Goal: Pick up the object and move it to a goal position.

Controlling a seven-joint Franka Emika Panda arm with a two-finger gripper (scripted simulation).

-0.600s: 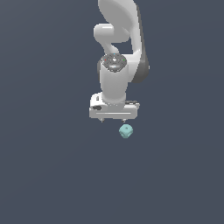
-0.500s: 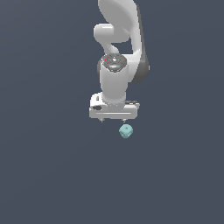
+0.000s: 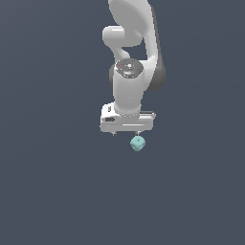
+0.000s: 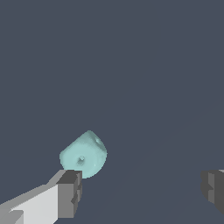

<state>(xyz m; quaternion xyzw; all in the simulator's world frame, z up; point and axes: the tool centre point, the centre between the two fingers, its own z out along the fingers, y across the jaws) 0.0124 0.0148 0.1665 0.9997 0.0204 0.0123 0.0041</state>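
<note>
The object is a small pale teal rounded cube (image 3: pixel 138 143) with dimpled faces, lying on the dark grey floor. The white gripper (image 3: pixel 127 133) hangs just above it and points down, with the cube below the end of the hand that is toward the exterior view's right. In the wrist view the cube (image 4: pixel 84 154) lies close to one dark finger pad (image 4: pixel 70 192). The other pad (image 4: pixel 214 186) is far from it. The gripper (image 4: pixel 142 190) is open and holds nothing. I cannot tell whether the near finger touches the cube.
The white arm (image 3: pixel 134 57) rises behind the gripper toward the top of the exterior view. A plain dark grey floor (image 3: pixel 57 191) fills the rest of the view. No goal marker shows.
</note>
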